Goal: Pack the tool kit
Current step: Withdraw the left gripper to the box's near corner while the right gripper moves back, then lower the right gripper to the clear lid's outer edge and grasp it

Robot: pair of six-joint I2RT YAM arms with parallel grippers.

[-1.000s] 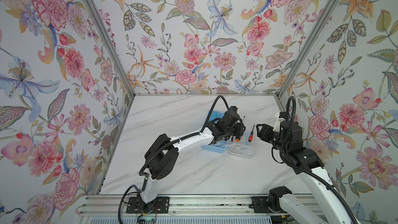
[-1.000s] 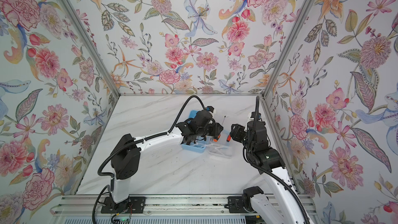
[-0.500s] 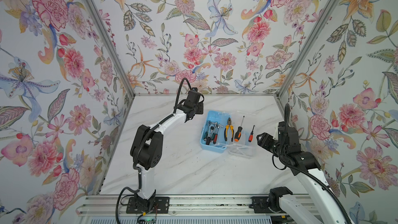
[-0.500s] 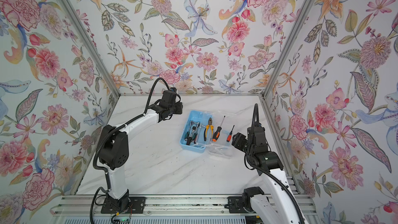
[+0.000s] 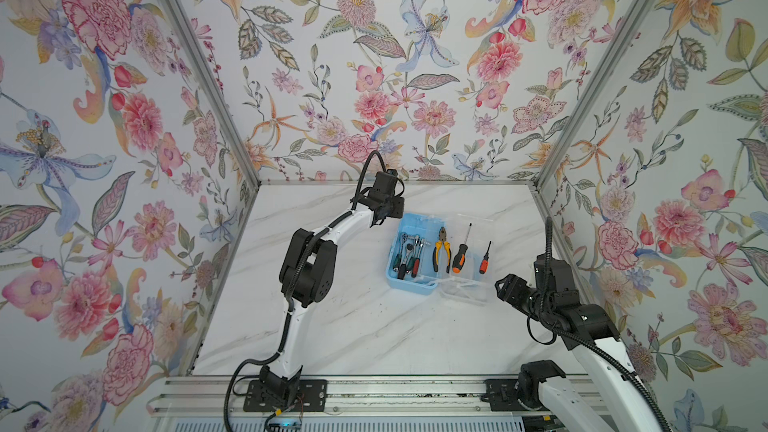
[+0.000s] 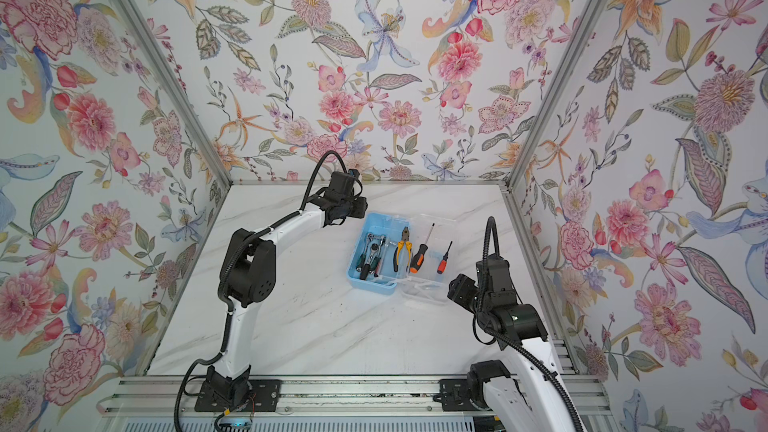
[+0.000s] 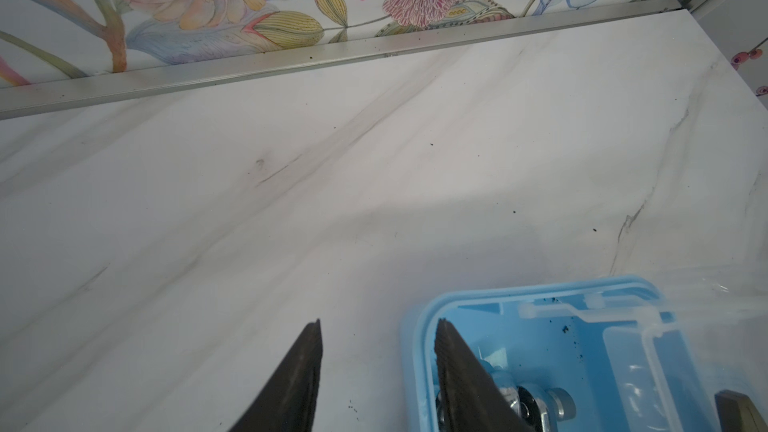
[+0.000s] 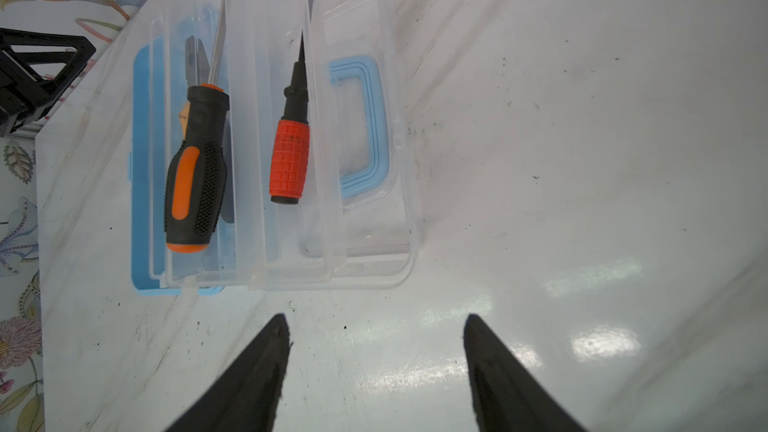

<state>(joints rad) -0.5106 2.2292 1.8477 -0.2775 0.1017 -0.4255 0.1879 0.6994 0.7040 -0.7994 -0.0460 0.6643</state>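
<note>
Marble surface [image 5: 365,326]: your left end effector [image 7: 377,326] has withdrawn to the far corner of the toolbox [image 5: 409,287], and your right end effector [image 8: 376,322] has retreated. Both are released and empty. Tools [image 5: 441,249] lie in the open toolbox, mid-surface. Closing likely remains.

readable text: none, in any view
blue plastic tool case [image 5: 409,284]: no legible brand or label
black-and-orange rubber-grip screwdriver [image 8: 193,184]: no legible marking
small red-grip screwdriver [image 8: 289,160]: no legible marking
</note>
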